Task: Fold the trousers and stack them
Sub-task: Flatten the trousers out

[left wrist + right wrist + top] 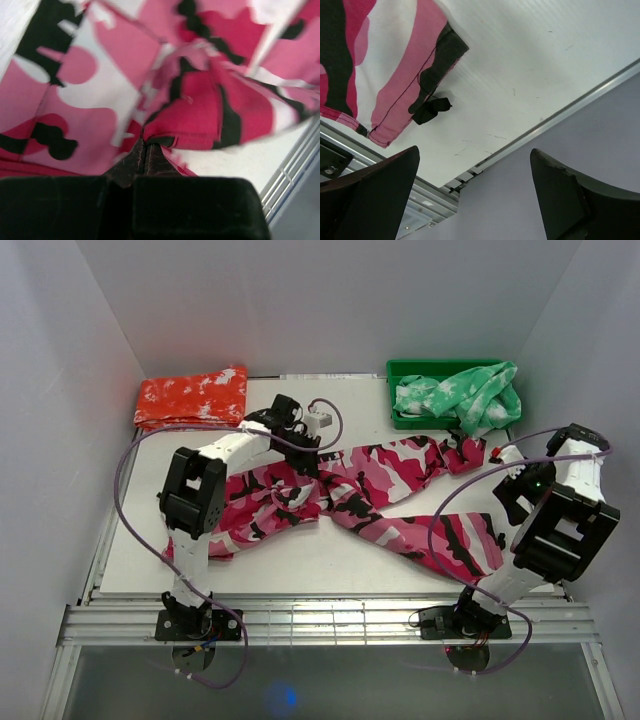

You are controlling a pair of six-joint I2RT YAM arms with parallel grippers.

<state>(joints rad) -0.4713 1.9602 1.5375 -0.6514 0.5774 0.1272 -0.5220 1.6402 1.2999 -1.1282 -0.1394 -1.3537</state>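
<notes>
The pink-magenta camouflage trousers lie spread and crumpled across the middle of the white table, legs running toward the front left and front right. My left gripper sits over the crumpled middle. In the left wrist view it is shut on a fold of the trousers. My right gripper hovers by the right end of the cloth. In the right wrist view it is open and empty, with a trouser leg hem to its upper left.
A folded orange-red garment lies at the back left. A green bin at the back right holds a green splotched garment. Grey walls close in on three sides, and the right wall is close to my right gripper.
</notes>
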